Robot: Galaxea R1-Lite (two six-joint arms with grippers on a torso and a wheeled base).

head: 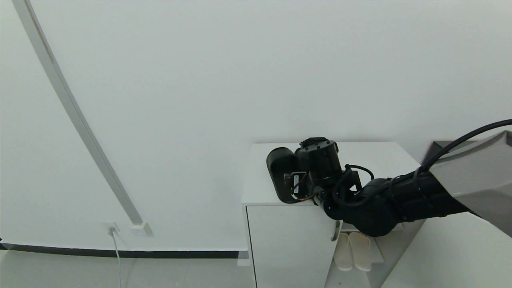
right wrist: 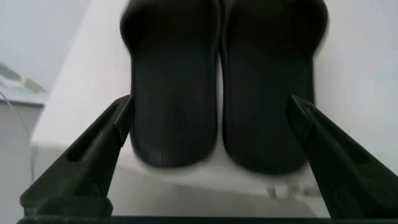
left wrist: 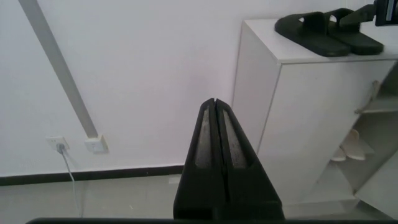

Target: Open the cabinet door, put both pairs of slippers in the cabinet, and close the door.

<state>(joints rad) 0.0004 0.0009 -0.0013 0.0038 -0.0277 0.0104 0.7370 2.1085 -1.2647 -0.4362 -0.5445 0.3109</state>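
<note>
Holds the right arm (head: 384, 200) stretched forward and toward the left from the right edge of the head view, forearm about level, with black cables looped around the bulky wrist (head: 320, 160) at its end. Has the right gripper (right wrist: 209, 106) spread wide, its two black fingers (right wrist: 81, 168) splayed well apart in a broad V with the tips far from each other. Carries the left gripper (left wrist: 215, 106) pointed forward and apart from the right arm, both long dark fingers pressed flat against each other along their whole length, with a thin seam between them.
</note>
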